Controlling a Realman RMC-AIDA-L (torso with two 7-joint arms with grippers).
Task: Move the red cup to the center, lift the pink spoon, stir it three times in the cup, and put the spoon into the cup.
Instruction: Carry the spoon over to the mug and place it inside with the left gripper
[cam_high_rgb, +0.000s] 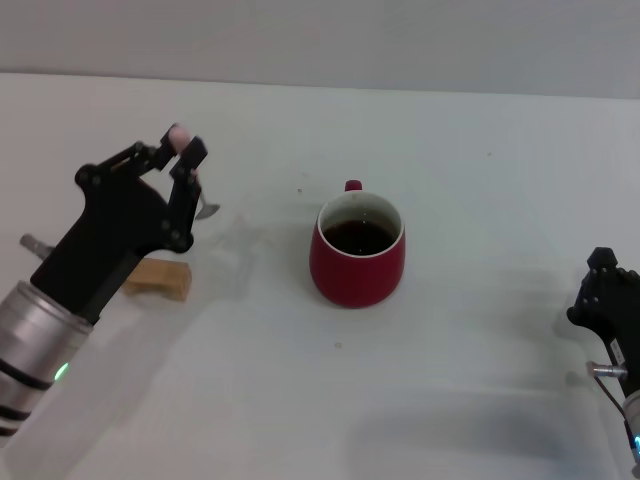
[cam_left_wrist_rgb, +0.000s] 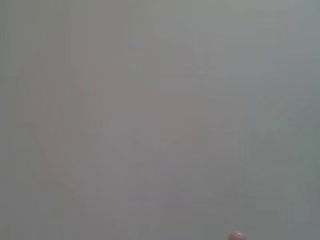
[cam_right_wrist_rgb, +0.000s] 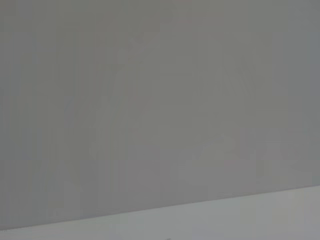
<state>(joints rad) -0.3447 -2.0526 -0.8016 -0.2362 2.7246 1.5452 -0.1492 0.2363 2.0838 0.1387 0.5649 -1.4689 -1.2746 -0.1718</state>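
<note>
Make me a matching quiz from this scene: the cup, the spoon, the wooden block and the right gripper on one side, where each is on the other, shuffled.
Things:
1. red cup
2. pink spoon
3. wooden block
4. right gripper

Places:
A. on the table beneath the left arm
B. near the table's right edge, idle
C. middle of the table
D. held in the left gripper, above the table

Pairs: 1-C, 2-D, 3-A, 4-B

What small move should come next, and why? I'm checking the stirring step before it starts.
Probably carry the pink spoon sideways toward the red cup, then lower it in. The left pincer holds the spoon raised, well to the cup's left beside the wooden block. The cup already sits mid-table, and the right pincer is off at the right edge.
</note>
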